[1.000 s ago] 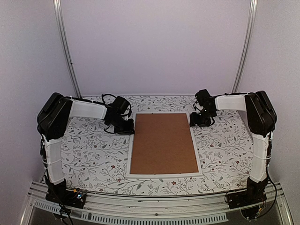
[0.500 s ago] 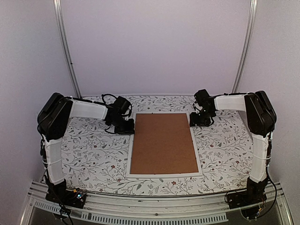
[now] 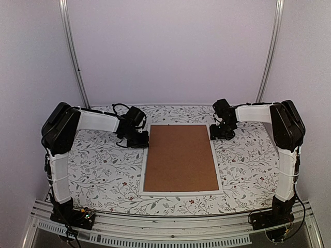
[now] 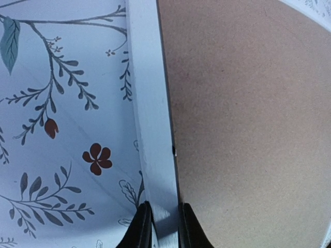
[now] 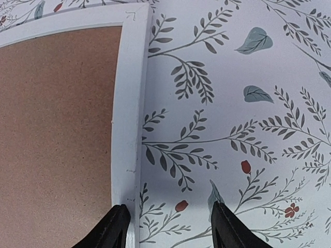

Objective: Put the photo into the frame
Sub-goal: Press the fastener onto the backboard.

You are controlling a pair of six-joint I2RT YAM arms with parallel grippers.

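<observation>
Pinches left rail of the frame with left gripper, likely for lifting; poises right gripper spread at right rail.

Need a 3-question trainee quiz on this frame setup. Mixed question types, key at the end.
1. True or false: the left tool straddles the white rail of the frame.
2. What shows face up inside the frame? A) a landscape print B) the brown backing board C) a white mat
3. Fill in: the right tool stands ____, one finger at the frame's edge, the other over the tablecloth.
Key: 1 true; 2 B; 3 open.
</observation>
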